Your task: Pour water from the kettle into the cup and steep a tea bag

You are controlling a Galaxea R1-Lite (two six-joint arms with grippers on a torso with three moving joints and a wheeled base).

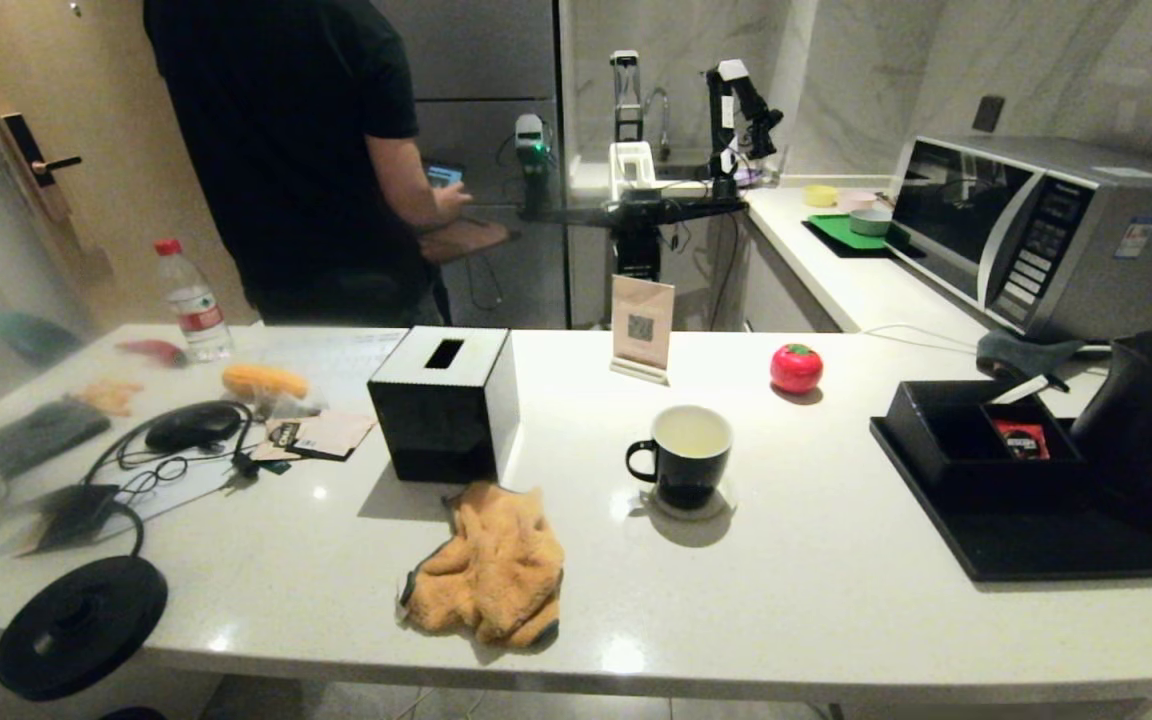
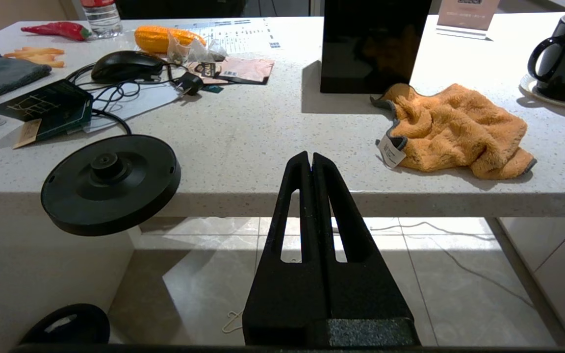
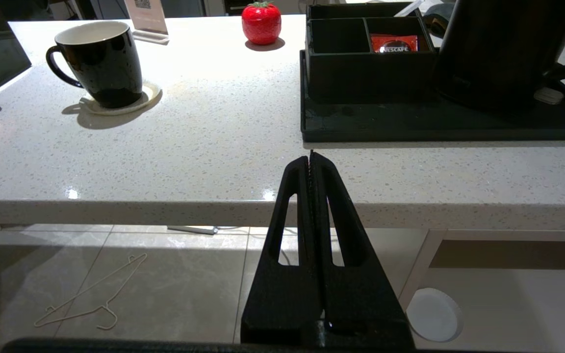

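The black cup [image 1: 681, 455] with its white inside stands on a small saucer mid-counter, its handle to the left; it also shows in the wrist views, cup [image 2: 564, 59] and cup [image 3: 98, 63]. No water shows in it. The big black kettle [image 1: 1151, 420] stands on a black tray [image 1: 1036, 540] at the right, kettle [image 3: 498, 49]. A pale, half-translucent pouch, seemingly the tea bag [image 2: 192, 49], lies far left by a yellow corn cob. My left gripper [image 2: 310, 156] and right gripper [image 3: 310, 156] hang shut and empty just before the counter's front edge, out of the head view.
A black tissue box [image 1: 446, 400] and an orange cloth [image 1: 486, 565] lie left of the cup. The round black kettle base [image 1: 81, 625] overhangs the front left edge. An organiser with a red sachet [image 1: 1021, 438], a red tomato-shaped thing [image 1: 796, 368], a microwave [image 1: 1046, 235] and a person [image 1: 286, 150] are behind.
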